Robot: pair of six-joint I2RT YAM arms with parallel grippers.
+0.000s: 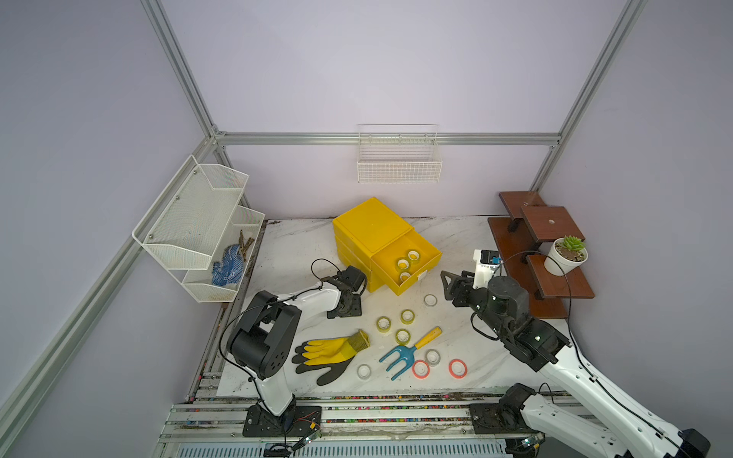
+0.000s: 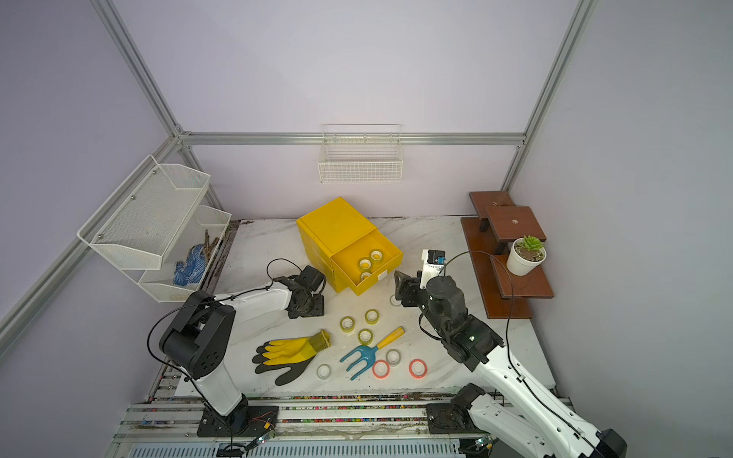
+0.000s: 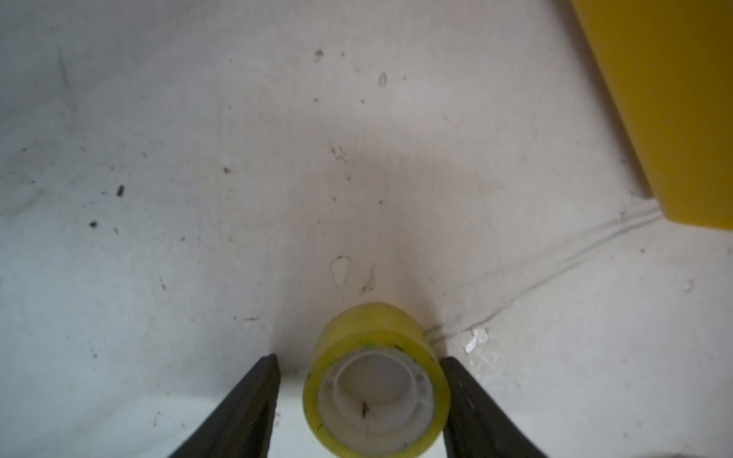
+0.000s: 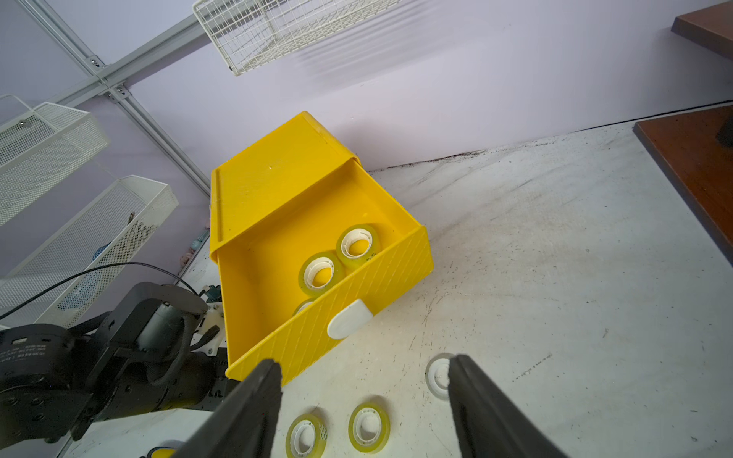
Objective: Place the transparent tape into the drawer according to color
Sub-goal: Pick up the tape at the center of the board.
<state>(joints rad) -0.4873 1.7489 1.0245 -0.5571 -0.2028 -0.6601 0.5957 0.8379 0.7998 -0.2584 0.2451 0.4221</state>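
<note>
Our left gripper stands over a yellow roll that seems to rest on the table, near the cabinet. The jaws are apart around the roll. One finger touches its side and the other has a small gap, so nothing is clamped yet. In both top views this roll is hidden under the gripper.

We judge that the step in hand is the grasp of this roll. To do it well, we should shift the gripper a little so the roll sits in the middle. Then we close until both fingers press its tinted side. A push from one side only may slide the roll away on the smooth table. After that we lift straight up, pass over the wall of the open drawer, and release low, beside the three yellow rolls lying inside.

Our right gripper is empty, with the jaws wide apart, just before the drawer front and near a clear roll. It should stay aside so the left arm has room.
</note>
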